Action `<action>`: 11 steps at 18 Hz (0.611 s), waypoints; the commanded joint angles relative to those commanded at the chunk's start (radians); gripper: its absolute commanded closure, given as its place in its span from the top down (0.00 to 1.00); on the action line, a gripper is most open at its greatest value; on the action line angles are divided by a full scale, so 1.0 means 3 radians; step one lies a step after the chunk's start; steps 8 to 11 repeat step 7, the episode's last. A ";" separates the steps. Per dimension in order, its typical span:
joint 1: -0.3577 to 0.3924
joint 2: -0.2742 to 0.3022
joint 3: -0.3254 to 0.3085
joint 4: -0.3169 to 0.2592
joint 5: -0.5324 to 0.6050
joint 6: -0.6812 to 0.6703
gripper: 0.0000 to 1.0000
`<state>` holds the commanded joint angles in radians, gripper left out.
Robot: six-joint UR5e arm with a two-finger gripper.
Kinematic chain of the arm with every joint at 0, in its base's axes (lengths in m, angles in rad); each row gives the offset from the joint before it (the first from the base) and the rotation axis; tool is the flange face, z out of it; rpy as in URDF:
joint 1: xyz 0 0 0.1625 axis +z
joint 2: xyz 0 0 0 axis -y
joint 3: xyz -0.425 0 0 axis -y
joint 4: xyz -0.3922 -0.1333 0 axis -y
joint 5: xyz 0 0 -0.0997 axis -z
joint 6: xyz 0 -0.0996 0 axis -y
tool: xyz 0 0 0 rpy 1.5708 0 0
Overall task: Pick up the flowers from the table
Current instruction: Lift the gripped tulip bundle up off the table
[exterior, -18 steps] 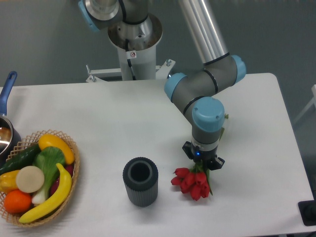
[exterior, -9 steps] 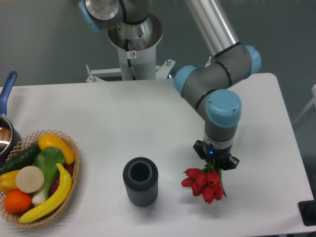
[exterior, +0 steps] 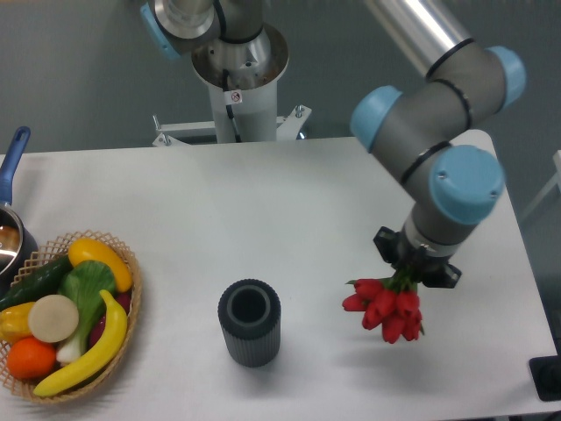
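The flowers are held by the stems in the gripper, whose fingers are clamped on them. The red buds hang down and slightly leftward from the fingers, above the bench to the right of the dark ribbed cylinder. The bunch's long axis is judged near vertical, so a straight upward lift appears suited.

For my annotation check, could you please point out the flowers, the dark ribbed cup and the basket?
flowers (exterior: 386, 309), fixed camera, on the red buds.
dark ribbed cup (exterior: 250, 336), fixed camera, on its ribbed side wall.
basket (exterior: 133, 296), fixed camera, on its woven right rim.
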<state>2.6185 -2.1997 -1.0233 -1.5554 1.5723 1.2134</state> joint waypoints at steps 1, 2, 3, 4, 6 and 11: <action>-0.0005 -0.0015 0.0026 -0.0005 0.0000 0.0010 0.00; -0.0005 -0.0016 0.0031 -0.0010 0.0000 0.0015 0.00; -0.0010 -0.0016 0.0031 -0.0005 0.0000 0.0020 0.00; -0.0015 -0.0016 0.0036 0.0000 0.0000 0.0015 0.00; -0.0021 -0.0016 0.0072 -0.0005 0.0005 0.0015 0.00; -0.0021 -0.0011 0.0072 0.0000 0.0005 0.0015 0.00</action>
